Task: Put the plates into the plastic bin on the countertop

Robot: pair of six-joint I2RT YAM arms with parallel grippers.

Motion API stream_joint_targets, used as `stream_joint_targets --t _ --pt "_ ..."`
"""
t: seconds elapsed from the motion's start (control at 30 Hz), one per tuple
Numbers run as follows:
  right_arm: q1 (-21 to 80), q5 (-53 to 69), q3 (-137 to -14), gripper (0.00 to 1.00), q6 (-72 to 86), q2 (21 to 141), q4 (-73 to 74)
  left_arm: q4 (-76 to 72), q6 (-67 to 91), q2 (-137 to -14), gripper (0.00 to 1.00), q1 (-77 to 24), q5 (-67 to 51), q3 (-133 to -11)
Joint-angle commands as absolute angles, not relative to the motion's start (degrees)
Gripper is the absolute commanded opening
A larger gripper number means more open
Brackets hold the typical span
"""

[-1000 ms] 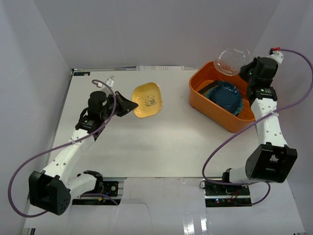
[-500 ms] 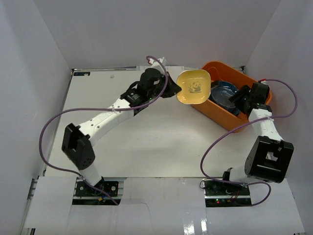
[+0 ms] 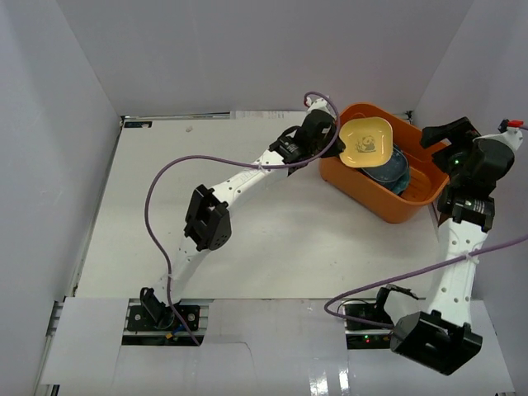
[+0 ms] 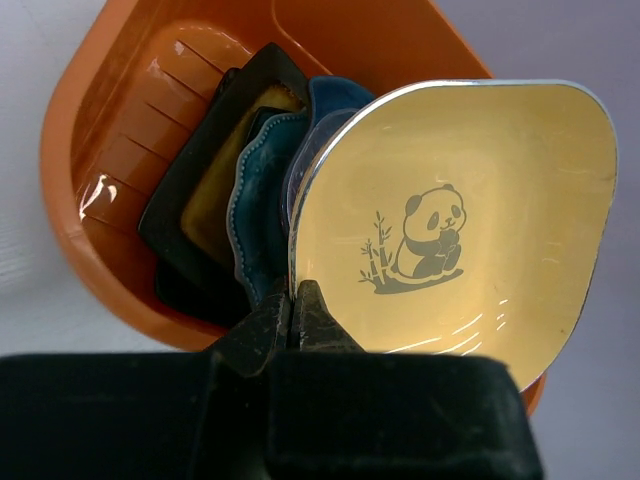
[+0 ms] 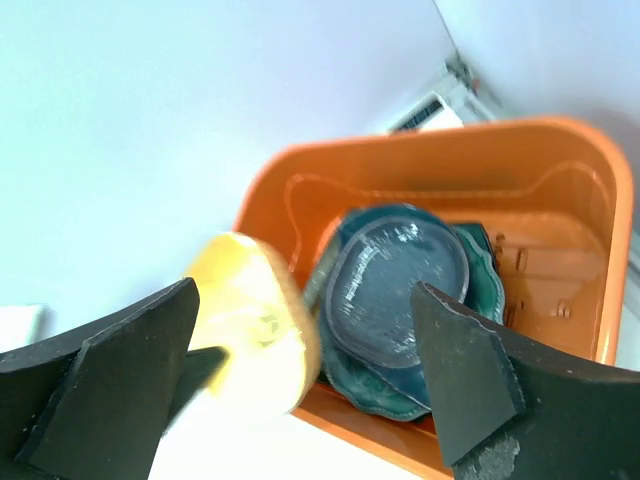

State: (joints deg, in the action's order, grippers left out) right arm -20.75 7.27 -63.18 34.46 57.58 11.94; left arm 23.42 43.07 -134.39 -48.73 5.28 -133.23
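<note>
The small yellow plate [image 3: 365,142] with a panda print hangs tilted over the left end of the orange plastic bin [image 3: 373,200]. My left gripper [image 3: 332,137] is shut on its rim; in the left wrist view the fingertips [image 4: 292,300] pinch the yellow plate [image 4: 450,220] at its lower left edge. Stacked in the bin [image 4: 110,120] are a black-rimmed amber plate [image 4: 215,195], teal plates [image 4: 255,210] and a clear dish [image 5: 400,285]. My right gripper [image 3: 450,134] is open and empty, beside the bin's right end. Its wrist view looks between its jaws [image 5: 305,290] at the bin [image 5: 560,150] and the blurred yellow plate [image 5: 250,325].
The bin stands at the back right corner of the white countertop [image 3: 272,231], near the white back and right walls. The left arm stretches diagonally across the counter, its purple cable looping over the left half.
The left arm carried the yellow plate right, from mid-table to over the bin. The right gripper let the clear dish go into the bin, opened, and drew back to the right.
</note>
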Motion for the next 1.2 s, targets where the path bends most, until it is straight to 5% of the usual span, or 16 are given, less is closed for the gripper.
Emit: stream_joint_targets --t 0.0,0.57,0.73,0.87,1.0,1.17 --pt "-21.27 8.34 -66.0 0.92 35.77 53.97 13.97 24.61 45.88 -136.05 0.0 -48.96 5.98 -139.83" --pt "-19.69 20.65 -63.63 0.91 39.64 50.62 10.28 8.17 49.75 -146.69 0.0 -50.54 1.06 -142.82" --pt "-19.69 19.95 -64.69 0.91 38.94 51.06 11.16 6.6 48.78 -146.08 0.24 -50.45 1.58 -140.46" --pt "-19.69 18.9 -65.04 0.93 37.97 51.15 11.86 3.96 48.52 -142.83 0.62 -50.54 0.97 -136.5" --pt "-19.69 18.46 -67.06 0.96 37.09 51.33 13.18 2.73 47.72 -140.28 0.87 -50.45 0.09 -134.04" --pt "-19.69 19.95 -69.08 0.97 36.13 50.72 14.5 1.41 44.48 -135.71 0.98 -50.36 -2.81 -132.36"
